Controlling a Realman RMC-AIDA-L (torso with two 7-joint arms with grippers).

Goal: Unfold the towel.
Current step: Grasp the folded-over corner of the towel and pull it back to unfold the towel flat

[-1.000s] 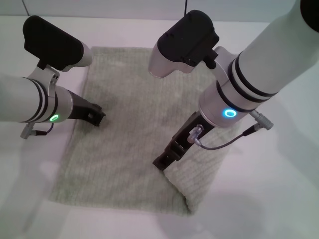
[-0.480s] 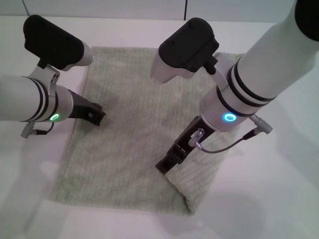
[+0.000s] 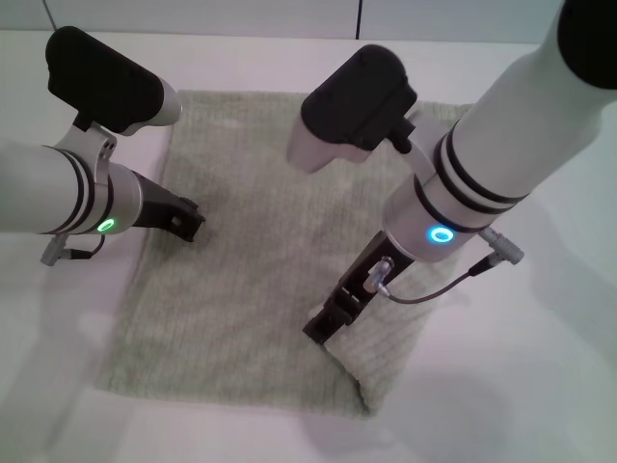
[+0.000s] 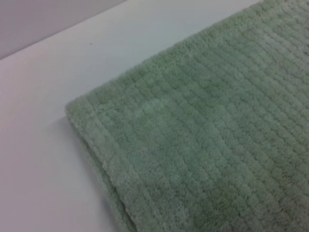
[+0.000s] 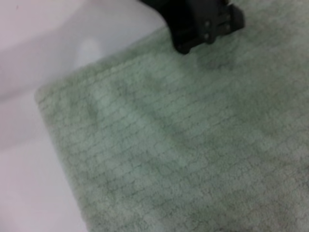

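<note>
While the towel (image 3: 251, 280) lies partly folded, both grippers rest on it.

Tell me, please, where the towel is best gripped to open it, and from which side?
Probably at the towel's doubled near-right corner, where layered edges show. Come from above and pinch only the top layer; the turned-over flap lies on top of the towel. The right hand is nearest; the left hand sits at the left edge.

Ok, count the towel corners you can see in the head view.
3 on the towel: near-left, near-right and far-left. The far-right corner is hidden behind the right arm.
</note>
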